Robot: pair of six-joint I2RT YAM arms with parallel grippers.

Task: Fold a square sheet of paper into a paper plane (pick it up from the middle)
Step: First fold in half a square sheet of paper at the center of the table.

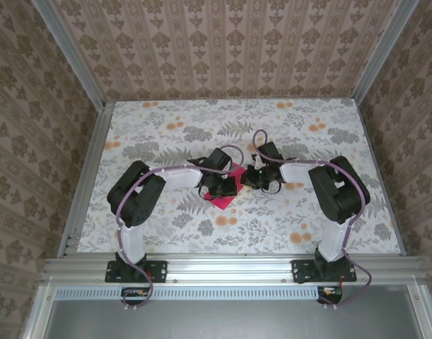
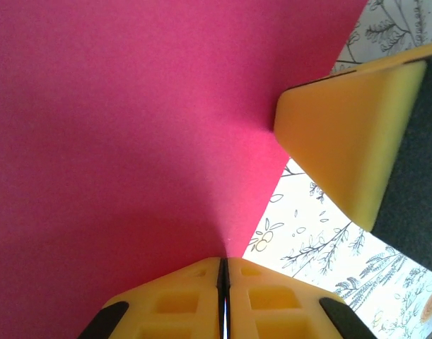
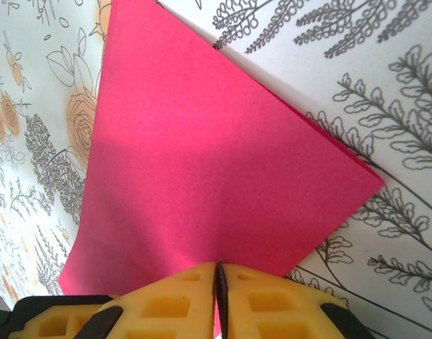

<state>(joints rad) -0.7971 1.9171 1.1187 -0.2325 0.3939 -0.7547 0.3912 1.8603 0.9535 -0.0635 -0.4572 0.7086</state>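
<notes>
Top external: both arms reach in to worktop (image 1: 314, 219) ctr. Left claw (image 1: 221, 186) & right claw (image 1: 262, 179) sit close together over the square sheet of paper (image 1: 224, 199), mid-worktop btw. them.
Left claw: left wrist view has its pads (image 2: 265, 286) pressed together w/ the sheet's edge running into the seam. By my read it's pinching the paper.
Right claw: right wrist view has pads (image 3: 261, 286) clamped tight on the sheet's near edge, so gripping it too.
Paper state: two layers show along its right edge in right wrist view, so at least one fold is in. No dart shape yet.
Flat or lifted: can't tell.
Why held so: prob. one pinch anchors the thin sheet so it won't slide on the worktop while the other works the fold.
Yellow wedge (image 2: 339, 134): just beside sheet edge, prob. a right claw finger.
Risk: claws nearly touching, could bump. Opposing pulls may crumple or tear the paper.
</notes>
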